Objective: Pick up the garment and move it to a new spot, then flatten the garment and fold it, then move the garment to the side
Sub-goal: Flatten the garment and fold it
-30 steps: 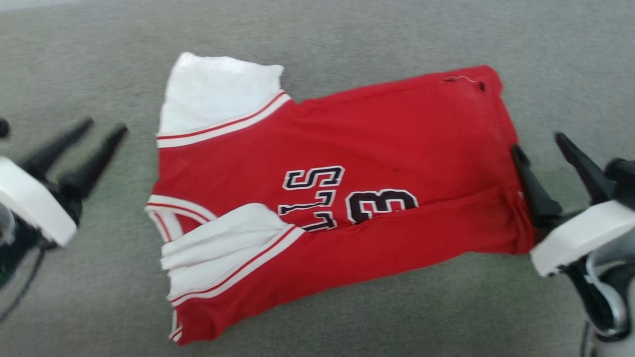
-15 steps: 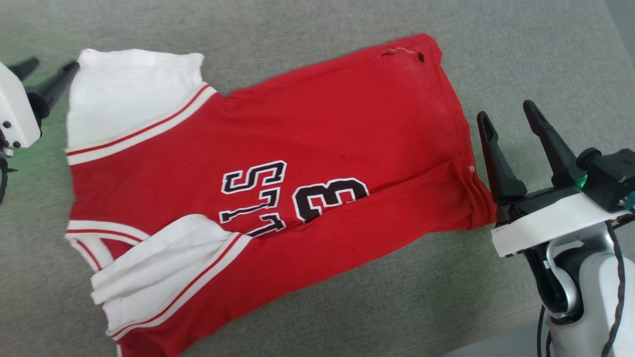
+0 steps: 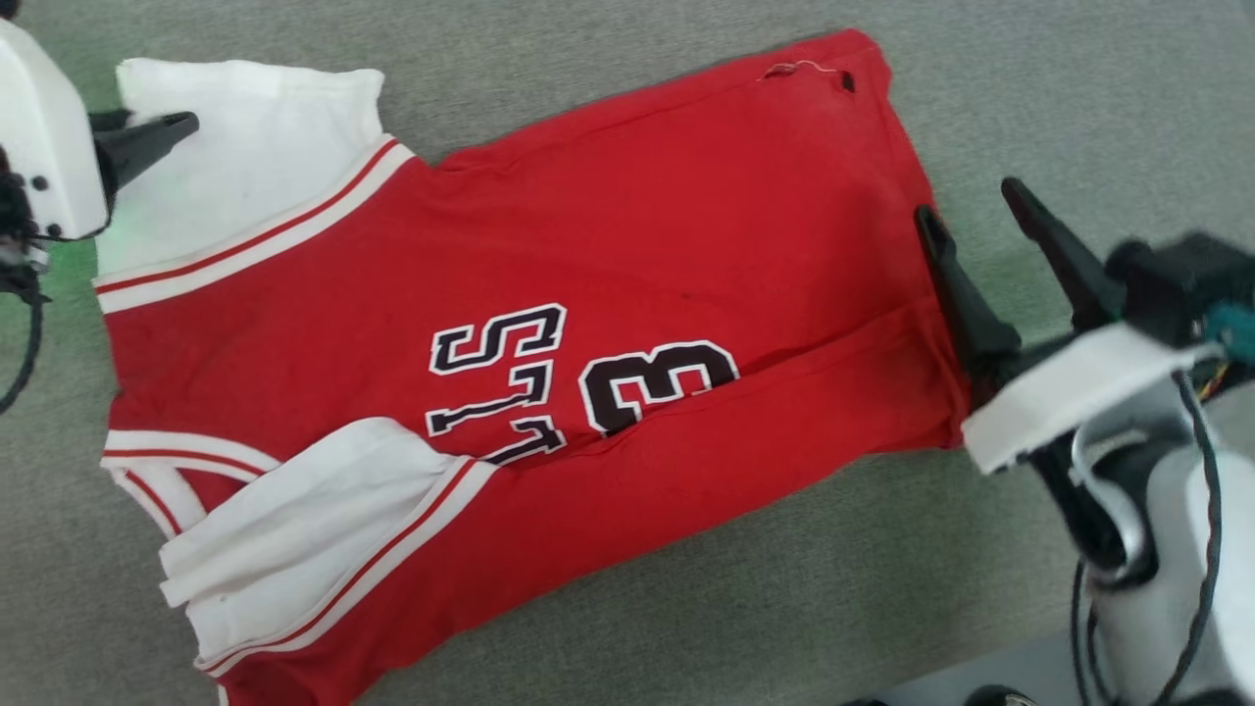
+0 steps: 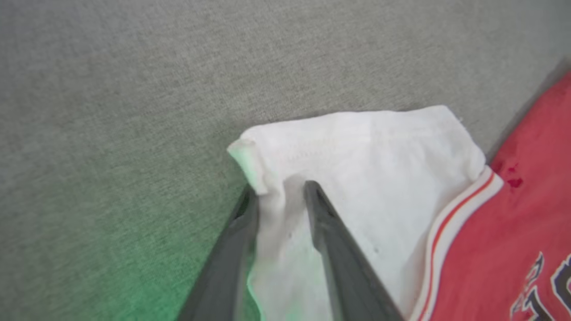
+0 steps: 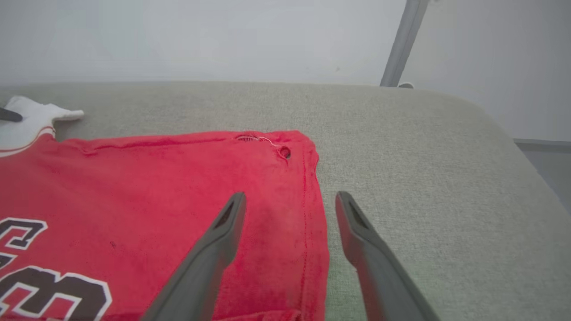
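The garment (image 3: 549, 245), a red jersey-style T-shirt, lies spread across the middle of the grey fabric-covered worktop (image 3: 1029, 78), with its collar end towards the worktop's left edge and its hem towards the right edge. Its near long side is folded over lengthwise onto the front. The fold line runs from the hem to the chest and covers the lower part of the black, white-outlined letters (image 3: 495, 378) and the number "3" (image 3: 657, 382). The far white sleeve (image 3: 255, 147) lies flat and points to the far left corner of the worktop. The near white sleeve (image 3: 314, 510), with its red-and-white striped trim, is turned in over the chest. A small hole (image 3: 845, 83) with a loose thread marks the far corner of the hem. The left gripper (image 4: 280, 189) is at the outer end of the far sleeve with its fingers a little apart. They straddle a raised ridge of white cloth, one finger at the sleeve's edge and the other on the cloth; whether they press the cloth cannot be told. The right gripper (image 3: 966, 201) is at the hem with its fingers spread wide on either side of the hem line, one over red cloth and one over bare worktop. A green glow (image 4: 147, 276) tints the worktop beside the left gripper. Beyond the worktop's far edge a grey post (image 5: 403, 40) stands before a pale wall.
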